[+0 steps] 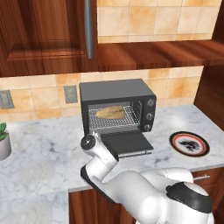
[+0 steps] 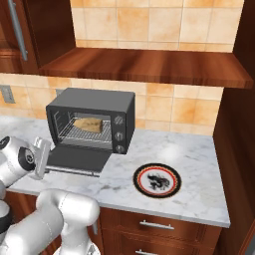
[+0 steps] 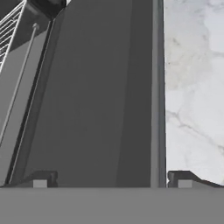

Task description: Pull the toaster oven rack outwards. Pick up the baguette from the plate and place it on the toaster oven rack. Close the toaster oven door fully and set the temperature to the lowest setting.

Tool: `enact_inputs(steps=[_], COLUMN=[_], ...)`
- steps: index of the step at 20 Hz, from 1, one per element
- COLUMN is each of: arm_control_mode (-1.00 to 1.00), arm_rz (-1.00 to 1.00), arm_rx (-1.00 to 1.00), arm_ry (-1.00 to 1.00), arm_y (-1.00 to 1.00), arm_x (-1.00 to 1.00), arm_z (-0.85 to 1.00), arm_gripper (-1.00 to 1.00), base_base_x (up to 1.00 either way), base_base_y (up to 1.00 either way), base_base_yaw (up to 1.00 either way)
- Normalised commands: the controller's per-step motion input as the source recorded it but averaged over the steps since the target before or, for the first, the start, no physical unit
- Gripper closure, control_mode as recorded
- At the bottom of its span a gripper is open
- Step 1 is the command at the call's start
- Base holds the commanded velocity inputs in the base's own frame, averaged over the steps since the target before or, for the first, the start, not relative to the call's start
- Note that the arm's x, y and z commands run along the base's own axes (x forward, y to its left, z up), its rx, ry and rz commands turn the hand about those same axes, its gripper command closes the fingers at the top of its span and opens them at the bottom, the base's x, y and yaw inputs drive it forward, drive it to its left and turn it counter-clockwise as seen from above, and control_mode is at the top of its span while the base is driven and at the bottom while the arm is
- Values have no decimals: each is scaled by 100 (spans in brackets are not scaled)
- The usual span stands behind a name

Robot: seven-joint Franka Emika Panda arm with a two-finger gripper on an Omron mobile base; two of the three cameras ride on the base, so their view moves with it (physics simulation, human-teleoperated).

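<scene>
Gripper (image 3: 112, 181) spread wide, holding nothing, straddling the lowered door (image 3: 100, 100).

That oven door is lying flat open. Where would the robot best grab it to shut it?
Probably the door's free front edge, approached from the front of the counter and lifted. The door hinges at the toaster oven, so that edge swings furthest. The gripper's open jaws already straddle it.

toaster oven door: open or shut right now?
Open. The door lies flat on the counter before the toaster oven, exposing the baguette on the rack.

Even bright render, soft shadows, no glare, hand cam pixelated
</scene>
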Motion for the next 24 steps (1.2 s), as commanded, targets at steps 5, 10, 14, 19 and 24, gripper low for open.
enact_inputs(steps=[5, 10, 14, 19, 24], arm_control_mode=[-100, -100, -100, -100, -100], arm_rz=[0, 0, 0, 1, 11], arm_rx=[0, -2, -6, -14, -14], arm_ry=[-10, -33, -44, -43, -45], arm_y=[20, 13, 4, 5, 5], arm_x=[41, 38, 43, 57, 59], arm_z=[9, 39, 26, 1, -6], arm_gripper=[-100, -100, -100, -100, -100], base_base_x=[0, 0, 0, 0, 0], base_base_y=[0, 0, 0, 0, 0], base_base_yaw=[0, 0, 0, 0, 0])
